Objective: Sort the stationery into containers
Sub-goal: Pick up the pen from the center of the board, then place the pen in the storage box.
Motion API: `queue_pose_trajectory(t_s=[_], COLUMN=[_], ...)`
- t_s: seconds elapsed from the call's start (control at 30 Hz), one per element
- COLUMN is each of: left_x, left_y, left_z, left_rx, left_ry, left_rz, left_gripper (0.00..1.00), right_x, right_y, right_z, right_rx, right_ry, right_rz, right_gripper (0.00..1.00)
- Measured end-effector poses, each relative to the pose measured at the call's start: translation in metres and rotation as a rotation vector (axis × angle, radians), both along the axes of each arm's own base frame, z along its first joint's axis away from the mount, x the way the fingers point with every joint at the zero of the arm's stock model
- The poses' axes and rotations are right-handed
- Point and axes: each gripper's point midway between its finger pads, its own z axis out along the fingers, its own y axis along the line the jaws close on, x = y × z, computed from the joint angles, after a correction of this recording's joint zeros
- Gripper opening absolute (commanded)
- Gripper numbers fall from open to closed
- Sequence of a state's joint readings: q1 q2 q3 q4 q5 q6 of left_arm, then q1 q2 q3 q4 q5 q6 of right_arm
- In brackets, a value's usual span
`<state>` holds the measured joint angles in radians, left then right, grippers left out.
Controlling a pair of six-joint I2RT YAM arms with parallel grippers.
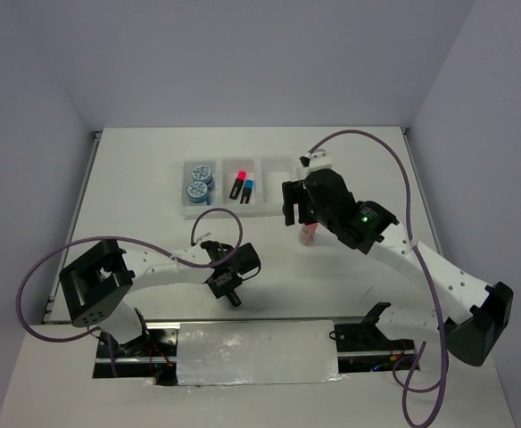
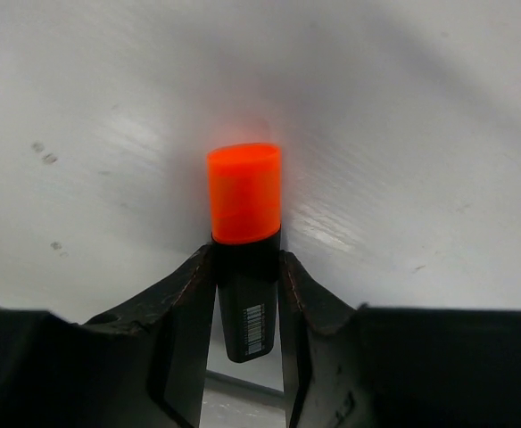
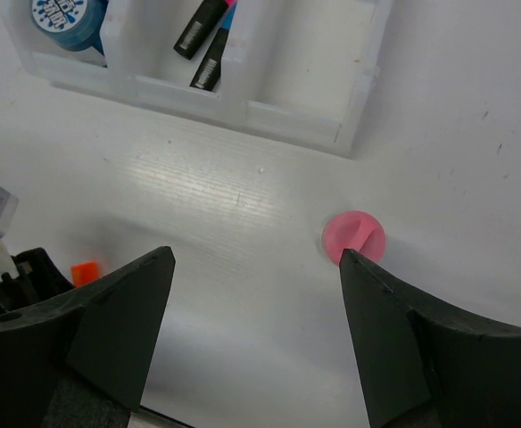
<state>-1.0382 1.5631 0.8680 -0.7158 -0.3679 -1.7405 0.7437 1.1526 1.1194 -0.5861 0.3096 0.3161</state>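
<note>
My left gripper (image 2: 247, 267) is shut on a black marker with an orange cap (image 2: 244, 192), low over the table; the cap juts past the fingertips. From above, that gripper (image 1: 232, 296) sits near the front middle. The white three-part tray (image 1: 187, 212) holds two blue-and-white discs (image 1: 198, 181) on the left. Its middle compartment holds the pink-capped (image 1: 237, 185) and blue-capped (image 1: 248, 189) markers. My right gripper (image 3: 256, 254) hangs open above the table. The pink-capped cylinder (image 3: 354, 237) stands upright by its right fingertip, not between the jaws.
The tray's right compartment (image 1: 278, 176) has nothing in it. The tray's near wall (image 3: 287, 120) lies just beyond the right gripper. Purple cables loop off both arms. A silver strip (image 1: 256, 352) runs along the front edge between the bases.
</note>
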Motion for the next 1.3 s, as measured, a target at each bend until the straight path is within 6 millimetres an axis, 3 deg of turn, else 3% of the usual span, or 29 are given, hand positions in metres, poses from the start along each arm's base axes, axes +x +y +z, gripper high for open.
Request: queue_pose_trajectory(t_s=[0.13, 0.23, 0.4, 0.5, 0.67, 0.83, 0.93, 1.0, 1.07, 1.13, 1.17, 1.3], left_x=[0.012, 0.038, 0.123, 0.179, 0.259, 0.312, 0.327, 0.330, 0.331, 0.331, 0.332, 0.331], left_y=[-0.004, -0.012, -0.042, -0.042, -0.041, -0.045, -0.037, -0.029, -0.020, -0.014, -0.014, -0.016], left_z=[0.006, 0.028, 0.098, 0.125, 0.145, 0.144, 0.130, 0.119, 0.111, 0.108, 0.107, 0.107], left_rx=[0.028, 0.071, 0.072, 0.086, 0.154, 0.216, 0.236, 0.249, 0.258, 0.263, 0.263, 0.269], left_ry=[-0.048, -0.139, -0.366, -0.454, -0.520, -0.538, -0.507, -0.477, -0.455, -0.445, -0.445, -0.447], left_rz=[-0.106, -0.223, -0.391, -0.459, -0.553, -0.601, -0.607, -0.601, -0.593, -0.586, -0.586, -0.601], left_gripper=[0.00, 0.00, 0.00, 0.00, 0.00, 0.02, 0.08, 0.21, 0.27, 0.43, 0.55, 0.77], right_x=[-0.004, -0.007, -0.009, -0.010, -0.012, -0.017, -0.023, -0.025, -0.027, -0.028, -0.028, -0.031], right_y=[-0.004, -0.010, -0.023, -0.031, -0.037, -0.041, -0.045, -0.048, -0.051, -0.054, -0.054, -0.057], right_z=[0.011, 0.017, 0.029, 0.035, 0.035, 0.036, 0.040, 0.044, 0.046, 0.045, 0.045, 0.035], right_rx=[0.024, 0.039, 0.060, 0.067, 0.057, 0.063, 0.073, 0.077, 0.075, 0.067, 0.063, 0.052], right_ry=[-0.026, -0.044, -0.073, -0.089, -0.087, -0.087, -0.100, -0.112, -0.119, -0.117, -0.116, -0.101], right_rz=[0.000, -0.009, -0.037, -0.056, -0.065, -0.063, -0.060, -0.059, -0.062, -0.065, -0.068, -0.072], right_gripper=[0.83, 0.83, 0.85, 0.85, 0.85, 0.85, 0.85, 0.86, 0.86, 0.86, 0.86, 0.91])
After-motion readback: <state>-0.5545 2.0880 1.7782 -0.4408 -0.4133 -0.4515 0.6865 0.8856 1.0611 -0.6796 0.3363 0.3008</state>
